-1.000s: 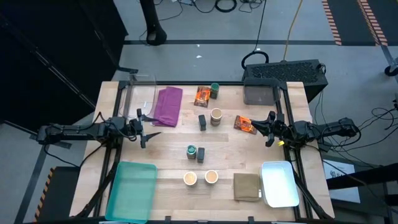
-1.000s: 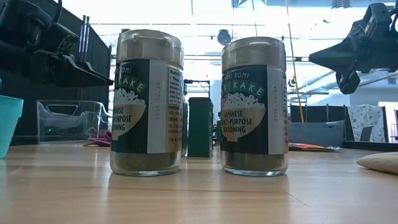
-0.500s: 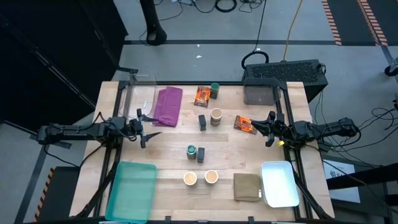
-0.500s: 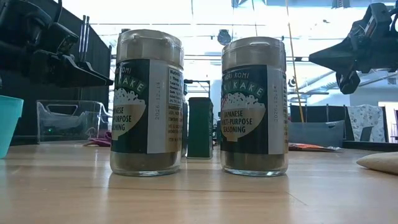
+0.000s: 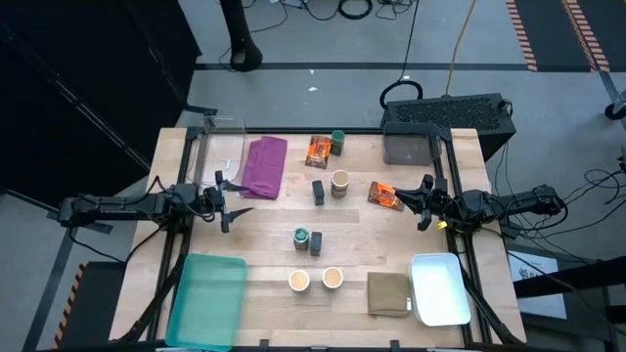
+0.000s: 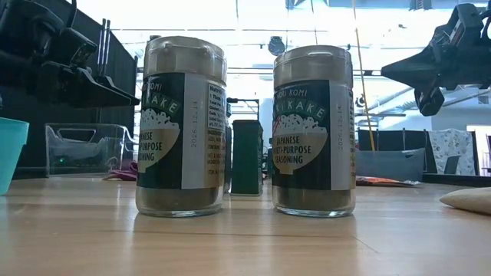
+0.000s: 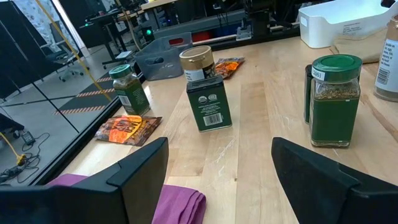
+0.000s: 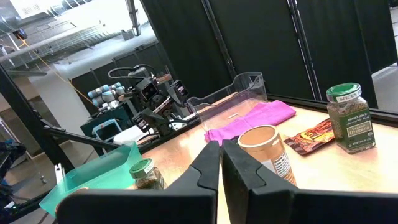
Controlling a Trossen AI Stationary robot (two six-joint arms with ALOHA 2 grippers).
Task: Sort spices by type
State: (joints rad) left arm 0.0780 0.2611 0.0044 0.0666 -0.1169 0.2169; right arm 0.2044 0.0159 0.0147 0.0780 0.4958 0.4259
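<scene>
Both arms hover over the table, touching nothing. My left gripper (image 5: 227,200) (image 7: 219,149) is open at the table's left, beside the purple cloth (image 5: 264,166). My right gripper (image 5: 423,202) (image 8: 221,152) is shut at the table's right, next to an orange packet (image 5: 385,195). The spices stand scattered on their bases: green-lidded jars (image 5: 337,142) (image 5: 301,238), dark blocks (image 5: 319,191) (image 5: 316,242), and tan-lidded jars; a second orange packet lies flat. The two near jars (image 6: 181,126) (image 6: 313,130) fill the low view.
A teal tray (image 5: 208,300) sits at the near left and a white tray (image 5: 439,289) at the near right, beside an olive-tan folded cloth (image 5: 388,293). A clear container (image 5: 223,152) stands at the far left, a grey bin (image 5: 409,147) at the far right.
</scene>
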